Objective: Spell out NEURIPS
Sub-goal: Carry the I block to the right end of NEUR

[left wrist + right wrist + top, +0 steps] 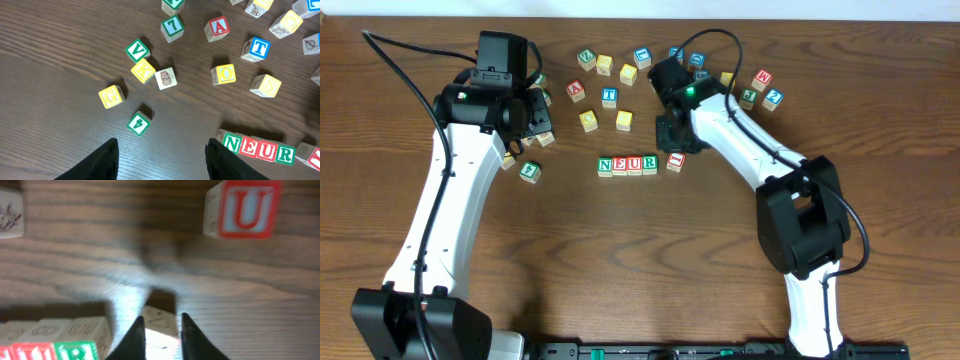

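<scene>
r gripper [162, 318] closing on block [160, 326] just right of neur row [627, 165], block askew, letter unreadable. l gripper [161, 145] spread, empty. risk: crooked set-down nudges row outta line.

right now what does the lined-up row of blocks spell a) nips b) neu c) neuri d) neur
d: the row of blocks reads N, E, U, R, and a red-lettered block sits tilted just off its right end, not yet in line.
</scene>
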Controlling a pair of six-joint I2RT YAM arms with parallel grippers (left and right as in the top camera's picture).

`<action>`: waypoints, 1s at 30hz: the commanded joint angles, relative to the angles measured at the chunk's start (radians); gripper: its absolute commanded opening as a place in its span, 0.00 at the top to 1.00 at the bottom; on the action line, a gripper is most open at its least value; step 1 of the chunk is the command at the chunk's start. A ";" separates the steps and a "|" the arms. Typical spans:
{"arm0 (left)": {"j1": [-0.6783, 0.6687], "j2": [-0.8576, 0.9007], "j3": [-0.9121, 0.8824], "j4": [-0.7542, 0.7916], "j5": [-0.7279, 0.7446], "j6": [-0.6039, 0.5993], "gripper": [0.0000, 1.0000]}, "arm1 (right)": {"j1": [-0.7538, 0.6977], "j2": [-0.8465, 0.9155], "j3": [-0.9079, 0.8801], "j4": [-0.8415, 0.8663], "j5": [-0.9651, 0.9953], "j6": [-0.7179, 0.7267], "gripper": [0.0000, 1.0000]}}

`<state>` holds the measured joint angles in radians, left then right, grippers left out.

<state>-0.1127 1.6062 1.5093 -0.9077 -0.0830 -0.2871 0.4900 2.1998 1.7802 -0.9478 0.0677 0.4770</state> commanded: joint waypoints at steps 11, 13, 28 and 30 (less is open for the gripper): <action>0.005 -0.018 0.000 0.004 -0.015 0.006 0.45 | -0.026 0.013 -0.009 0.001 0.008 -0.022 0.90; 0.005 -0.018 0.000 0.004 -0.015 0.006 0.45 | -0.024 0.013 -0.009 -0.011 0.008 -0.022 0.89; 0.005 -0.018 0.000 0.004 -0.015 0.006 0.45 | -0.022 0.013 -0.089 0.032 -0.010 -0.024 0.90; 0.005 -0.018 0.000 0.004 -0.015 0.006 0.45 | -0.021 0.013 -0.089 0.033 -0.022 -0.041 0.91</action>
<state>-0.1127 1.6062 1.5093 -0.9047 -0.0830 -0.2871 0.4641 2.2028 1.6951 -0.9180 0.0597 0.4606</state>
